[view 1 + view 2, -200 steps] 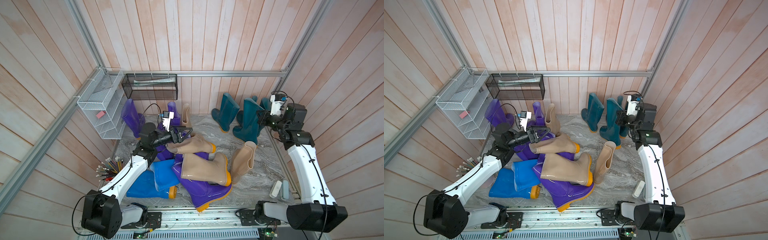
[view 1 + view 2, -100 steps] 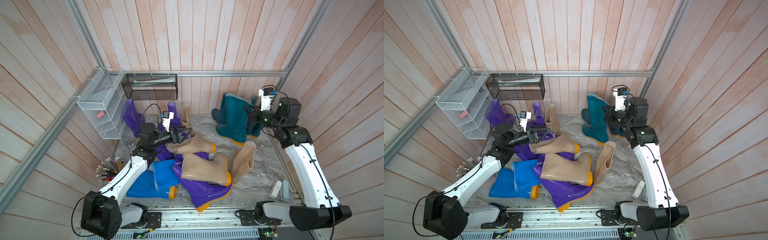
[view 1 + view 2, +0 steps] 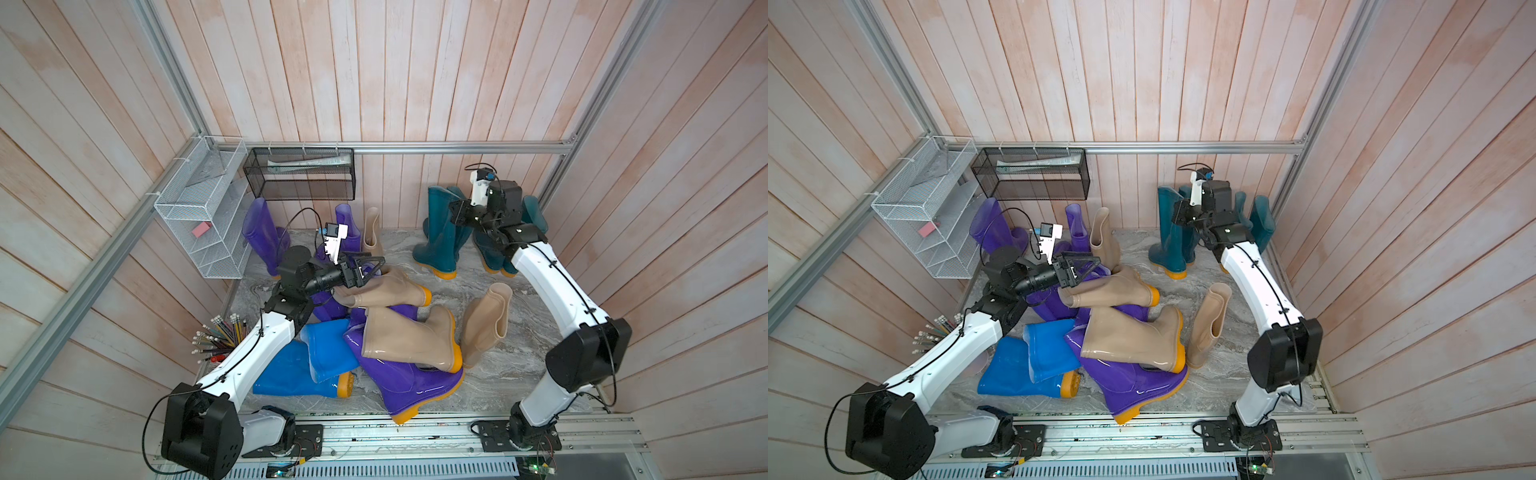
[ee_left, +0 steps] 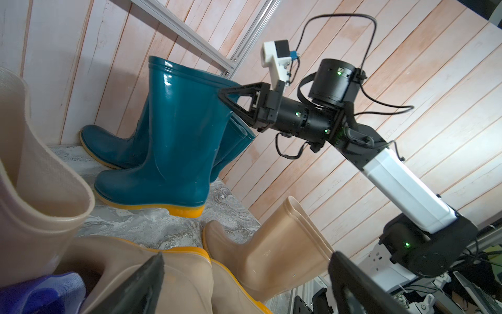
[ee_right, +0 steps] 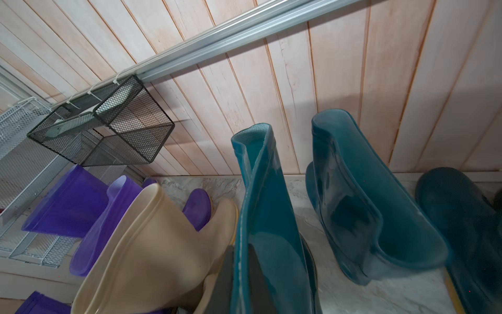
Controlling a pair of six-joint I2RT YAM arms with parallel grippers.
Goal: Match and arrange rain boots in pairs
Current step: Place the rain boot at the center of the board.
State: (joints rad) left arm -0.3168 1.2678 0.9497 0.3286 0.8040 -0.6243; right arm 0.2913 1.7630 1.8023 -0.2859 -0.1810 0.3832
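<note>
Teal boot (image 3: 438, 239) pinched at cuff by right end effector (image 3: 458, 212), upright beside teal mates (image 5: 366, 212) (pairing, likely); left end effector (image 3: 376, 268) wide over pile.

Colour notes. I logged the front teal boot (image 3: 439, 232) as glossy dark teal with an orange-yellow sole and a pale grey-blue lining at the rim. The other teal boots (image 3: 534, 218) were the same teal. The beige boots (image 3: 409, 338) were translucent tan, soles orange-yellow. The purple boots (image 3: 405, 388) were glossy violet; the big lying one had an orange-yellow sole. The blue boots (image 3: 291, 370) were bright blue, sole orange-yellow. The floor (image 3: 519, 374) was grey-white marble swirl. The walls (image 3: 415, 62) were pale pink-washed wood planks. The wire shelf (image 3: 199, 208) was white, the block (image 3: 201, 229) in it pink; the mesh basket (image 3: 299, 176) was black. My arms (image 3: 552, 286) were white with black joints; my left gripper (image 3: 373, 267) and my right gripper (image 4: 221, 95) were black.
</note>
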